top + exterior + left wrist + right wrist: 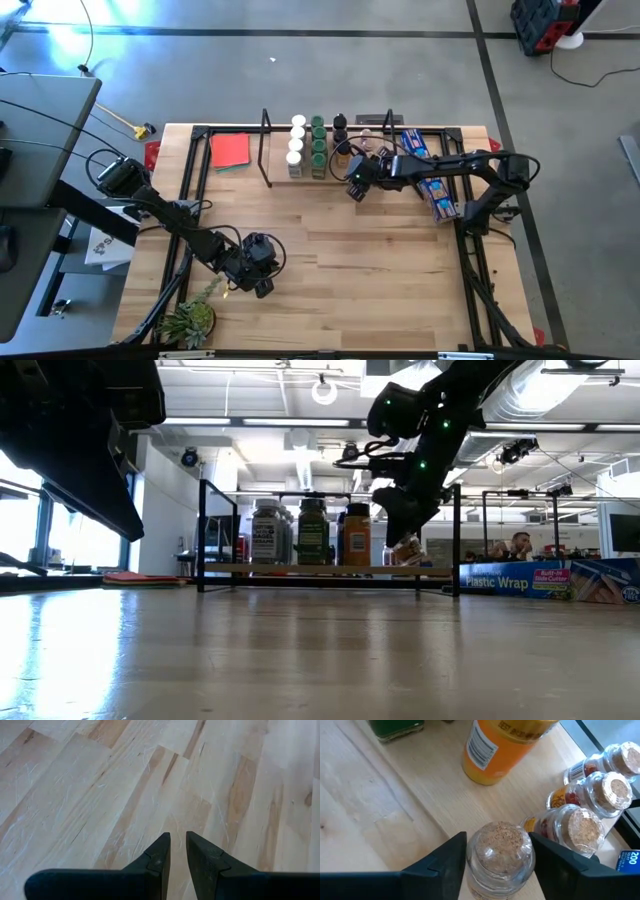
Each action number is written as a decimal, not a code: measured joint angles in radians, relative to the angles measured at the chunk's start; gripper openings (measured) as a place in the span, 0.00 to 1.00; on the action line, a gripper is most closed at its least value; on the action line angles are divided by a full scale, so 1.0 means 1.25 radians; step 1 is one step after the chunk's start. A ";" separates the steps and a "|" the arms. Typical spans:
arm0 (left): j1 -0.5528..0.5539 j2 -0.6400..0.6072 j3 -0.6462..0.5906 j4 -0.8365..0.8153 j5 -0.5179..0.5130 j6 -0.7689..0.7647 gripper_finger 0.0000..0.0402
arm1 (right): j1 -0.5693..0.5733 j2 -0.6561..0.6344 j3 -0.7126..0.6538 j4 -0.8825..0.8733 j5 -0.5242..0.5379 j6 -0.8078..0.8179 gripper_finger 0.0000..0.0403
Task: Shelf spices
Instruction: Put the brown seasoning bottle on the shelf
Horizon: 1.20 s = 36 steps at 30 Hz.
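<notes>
The shelf (275, 168) stands at the table's far middle. On its board stand rows of spices with white (297, 140), green (318, 140) and black (340, 128) tops. My right gripper (354, 190) reaches over the shelf's right part, opening around a clear cork-topped spice jar (501, 851). Three more cork-topped jars (592, 802) stand right beside it, and an orange jar (495, 750) just beyond. My left gripper (178, 845) hangs over bare table near the front left, slightly open with nothing in it. My right gripper has the clear jar between its two fingers, one finger (451, 857) on each side of the glass body (475, 865) just under the cork top. The fingers slant down from the table's right. The jar is tilted, its bottom down at the shelf's board (405, 558).
A long blue box (430, 175) lies right of the shelf, under my right arm. A flat red square (230, 152) lies left of the shelf, and a green plant (190, 320) stands at the near left corner. Bare wood fills the table's middle (380, 260).
</notes>
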 joint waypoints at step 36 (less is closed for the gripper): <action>0.000 0.000 0.000 0.002 -0.001 0.000 0.14 | 0.068 -0.151 0.000 -0.155 -0.188 -0.127 0.32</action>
